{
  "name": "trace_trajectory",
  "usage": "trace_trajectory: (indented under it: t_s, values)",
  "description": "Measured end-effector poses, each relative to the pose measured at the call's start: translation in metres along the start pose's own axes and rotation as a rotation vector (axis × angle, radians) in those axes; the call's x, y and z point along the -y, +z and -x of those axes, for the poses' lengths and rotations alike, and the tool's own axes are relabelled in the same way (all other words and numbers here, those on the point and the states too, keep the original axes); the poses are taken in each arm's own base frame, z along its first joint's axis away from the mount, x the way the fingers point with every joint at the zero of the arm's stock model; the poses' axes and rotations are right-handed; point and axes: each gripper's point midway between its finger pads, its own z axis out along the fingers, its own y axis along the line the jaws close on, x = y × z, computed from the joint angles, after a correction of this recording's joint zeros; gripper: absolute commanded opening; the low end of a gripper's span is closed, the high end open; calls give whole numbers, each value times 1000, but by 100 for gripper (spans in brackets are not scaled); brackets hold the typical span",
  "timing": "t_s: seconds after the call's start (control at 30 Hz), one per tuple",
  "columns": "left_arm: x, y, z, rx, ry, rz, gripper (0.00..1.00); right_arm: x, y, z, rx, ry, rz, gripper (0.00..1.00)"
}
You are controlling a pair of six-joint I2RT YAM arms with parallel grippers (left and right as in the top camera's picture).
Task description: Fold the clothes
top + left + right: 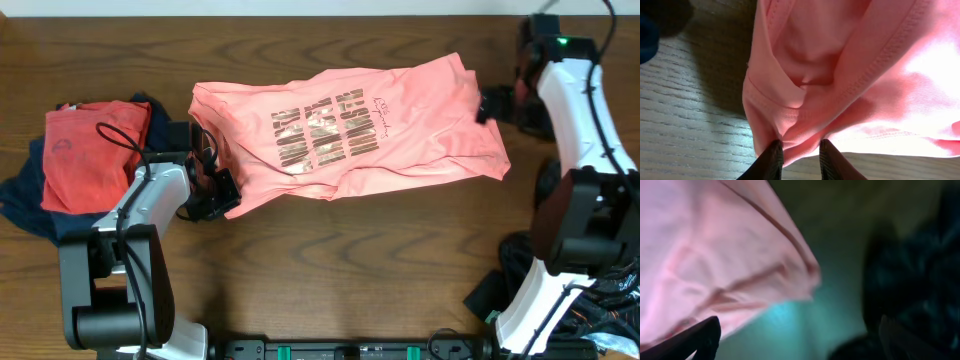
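Observation:
The salmon-pink T-shirt (350,125) lies crumpled across the middle of the wooden table, its gold lettering facing up. My left gripper (222,190) is at the shirt's lower left corner. In the left wrist view its fingers (800,155) are slightly open at the shirt's hem (840,75). My right gripper (488,105) is at the shirt's right edge. In the blurred right wrist view its fingers (797,340) are wide apart and hold nothing, with the pink cloth (715,255) to the upper left of them.
A darker red-orange shirt (95,155) lies on a dark blue garment (25,195) at the left edge. A black patterned garment (600,290) is heaped at the lower right by the right arm's base.

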Motion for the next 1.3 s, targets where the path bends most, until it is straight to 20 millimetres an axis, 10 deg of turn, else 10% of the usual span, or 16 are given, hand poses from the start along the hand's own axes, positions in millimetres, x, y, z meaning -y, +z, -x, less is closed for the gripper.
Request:
trace_trajectory:
  t_s: [0.2, 0.47, 0.67, 0.83, 1.0, 1.3]
  values:
    - [-1, 0, -6, -26, -7, 4, 52, 24, 27, -26, -142, 90, 42, 99]
    - [-2, 2, -9, -32, -9, 4, 52, 4, 71, -60, -239, 93, 151, 95]
    - [-4, 2, -13, -48, -16, 10, 22, -3, 99, -66, -214, 96, 185, 88]
    - [-5, 2, -14, -52, -16, 11, 6, -5, 102, -51, -134, 103, 198, 58]
    - [-5, 3, -15, -53, -13, 12, 6, -9, 103, -40, -88, 105, 217, 1]
    - [-9, 2, -26, -97, -11, 26, 6, -6, 100, -54, -152, 116, 217, 1]
